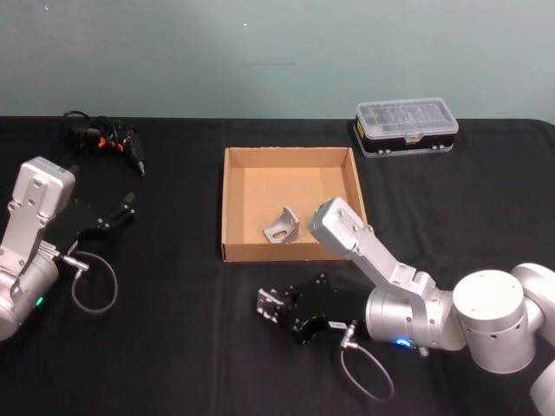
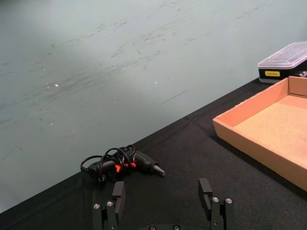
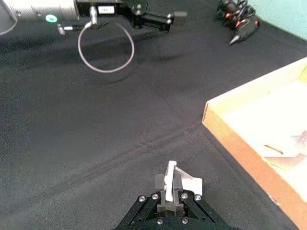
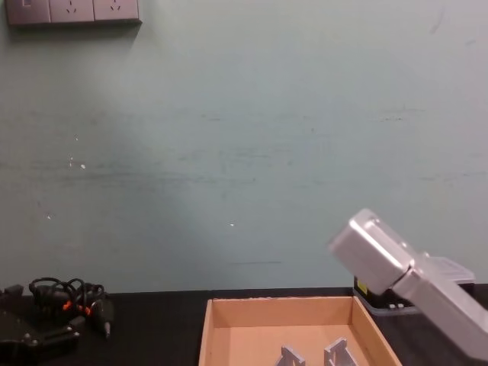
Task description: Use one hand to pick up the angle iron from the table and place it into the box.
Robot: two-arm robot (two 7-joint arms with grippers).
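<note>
The right gripper (image 1: 265, 305) sits low over the table (image 1: 173, 347), near the robot and just in front of the box (image 1: 227, 208). Its fingers (image 3: 169, 178) are clamped on an angle iron (image 3: 184, 181), a small silver bracket that sticks out past the fingertips above the black surface. The gripper is beside the box's near wall, not over it.

Farther out, inside the box, another angle iron (image 1: 283, 225) stands on the cardboard floor toward the near wall.

The left gripper (image 2: 163, 201) is parked off to the left above the table, fingers (image 2: 118, 195) spread apart and holding nothing.

Beyond it lies a corded tool (image 1: 108, 139), and at the far right a black case (image 1: 406, 126).
</note>
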